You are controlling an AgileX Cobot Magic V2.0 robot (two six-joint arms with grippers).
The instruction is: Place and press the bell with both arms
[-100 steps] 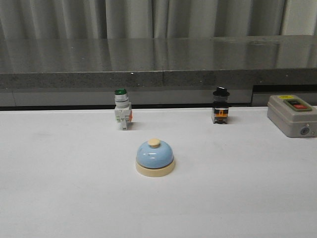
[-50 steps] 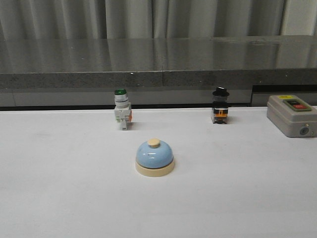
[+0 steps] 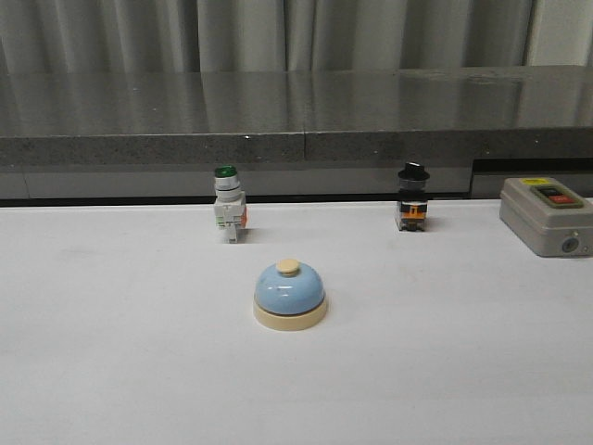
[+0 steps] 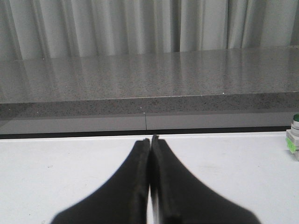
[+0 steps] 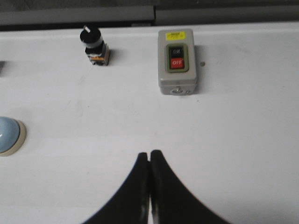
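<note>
Left gripper has its two black fingers pressed flat together with nothing between them, hanging over bare white table on the left side, pointed toward the grey stone ledge and the curtains at the far end. Right gripper is the same deal, fingers squeezed together on nothing, hovering over the right part of the table. Neither arm shows up in the front view. The bell, light-blue dome on a cream base with the cream button on top, sits upright on the table about mid-width and toward the near side, well apart from both grippers and touching nothing else; the right wrist view just catches its edge. Farther back, to the left of the bell, stands the green-capped white switch. Back and to the right there's a black-knobbed selector switch, and at the far right a grey box with on/off buttons.
</note>
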